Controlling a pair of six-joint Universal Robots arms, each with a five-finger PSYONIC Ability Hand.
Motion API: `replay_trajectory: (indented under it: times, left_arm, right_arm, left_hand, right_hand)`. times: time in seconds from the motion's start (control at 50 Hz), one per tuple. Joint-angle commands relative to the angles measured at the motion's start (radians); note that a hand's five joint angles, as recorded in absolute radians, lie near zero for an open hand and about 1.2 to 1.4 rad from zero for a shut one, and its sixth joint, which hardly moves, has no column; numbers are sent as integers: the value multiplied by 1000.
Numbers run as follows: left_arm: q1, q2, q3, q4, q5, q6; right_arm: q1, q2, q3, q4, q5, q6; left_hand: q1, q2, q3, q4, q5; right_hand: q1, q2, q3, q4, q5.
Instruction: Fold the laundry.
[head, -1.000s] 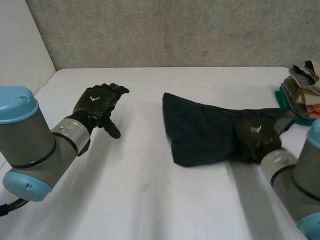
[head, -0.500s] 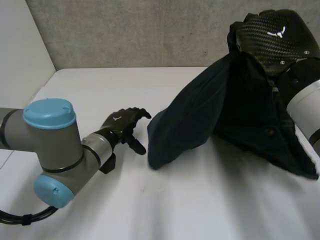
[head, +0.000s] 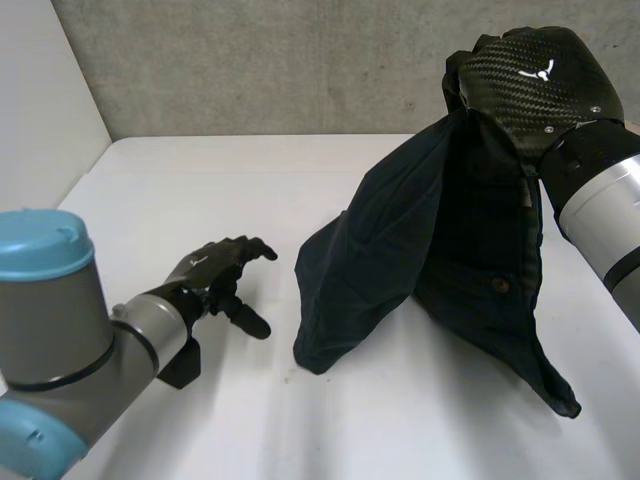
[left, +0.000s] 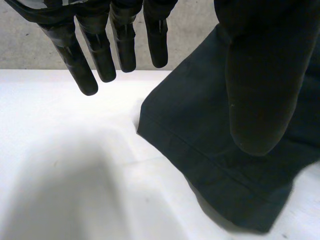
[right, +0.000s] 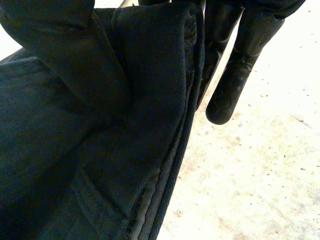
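table (head: 250, 180): dark garment (head: 440, 240) now lifted.

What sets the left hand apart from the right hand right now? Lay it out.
Height: the left hand sits low near the table; the right hand is up high. Grip: the left hand's fingers are relaxed and hold nothing; the right hand is shut on the dark garment, which hangs from it down to the table. Both hands are black.

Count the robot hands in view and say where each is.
2. The left hand is open, low beside the dark garment, not touching it; the right hand is raised, its fingers pinching the garment's top.
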Motion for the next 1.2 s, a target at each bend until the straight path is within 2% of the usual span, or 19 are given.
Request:
replay_trajectory:
  times: [0.02,0.06,0.2,0.32,0.36,0.38,0.44,0.46,0.52,0.54,0.58,0.6,0.68,0.76,0.94,1.0,1.1,1.2]
  left_arm:
    - [-49,34,-79,6,-2,-3]
    - [-95,18,-71,12,-5,-4]
    - [-164,-118,24,64,-33,-15]
    - [-235,-242,167,61,-97,-102]
    - [-245,-268,197,60,-109,-118]
    - [-256,-291,217,61,-128,-122]
    - [-270,-301,233,74,-174,-127]
    - [-268,-296,240,81,-227,-127]
    - [-250,-276,247,89,-313,-113]
    - [-221,-231,244,92,-360,-105]
    - [-177,-172,237,95,-384,-92]
    - [-123,-120,234,97,-382,-72]
    - [-7,1,225,104,-358,2]
    - [37,115,227,127,-327,83]
    - [41,400,242,187,-284,226]
    - [44,492,265,219,-260,261]
    - [44,555,348,210,-211,284]
    - [46,569,405,164,-203,286]
  right_arm:
    - [10,7,-8,0,2,0]
    - [19,7,-8,0,2,0]
    - [38,-1,-14,0,8,2]
    - [39,-8,-14,2,26,2]
    - [39,-8,-14,2,34,2]
    - [39,-8,-14,2,34,2]
    - [39,-7,-12,2,39,2]
    - [38,-7,-11,2,39,2]
    - [33,1,-9,2,36,0]
    - [27,1,-8,2,36,0]
    - [19,5,-8,2,34,-2]
    - [19,5,-8,2,34,-2]
    - [19,4,-14,0,30,-21]
    - [15,16,-35,-5,25,-37]
    - [-20,8,-107,-5,22,-43]
    - [-20,-33,-142,-8,30,-43]
    - [-28,-97,-196,9,30,-43]
    - [-30,-123,-225,55,25,-43]
  left_hand:
    - [51,47,51,49,44]
    - [49,44,48,46,41]
    - [40,35,39,37,32]
    - [101,97,100,99,94]
    - [212,208,211,210,205]
    - [477,473,477,475,470]
    - [1030,1025,1029,1027,1022]
    - [1032,1027,1031,1029,1024]
    - [1032,1027,1031,1029,1024]
    - [1032,1027,1031,1029,1024]
    - [1032,1027,1031,1029,1024]
    - [1032,1027,1031,1029,1024]
    - [1032,1027,1031,1029,1024]
    - [1032,1027,1031,1029,1024]
    - [1032,1027,1031,1029,1024]
    - [1032,1027,1031,1029,1024]
    - [1032,1027,1031,1029,1024]
    - [1032,1027,1031,1029,1024]
  right_hand:
    - [404,218,211,208,236]
    - [404,218,211,208,236]
    - [404,218,211,208,236]
    - [404,218,211,208,236]
    - [404,218,211,208,236]
    - [404,218,211,208,236]
    - [404,218,211,208,236]
    - [404,218,211,208,236]
    - [404,218,211,208,236]
    - [404,218,211,208,236]
    - [404,218,211,208,236]
    - [404,218,211,208,236]
    - [404,218,211,208,236]
    - [404,218,211,208,236]
    - [404,218,211,208,236]
    - [404,218,211,208,236]
    - [404,218,211,208,236]
    - [404,218,211,208,236]
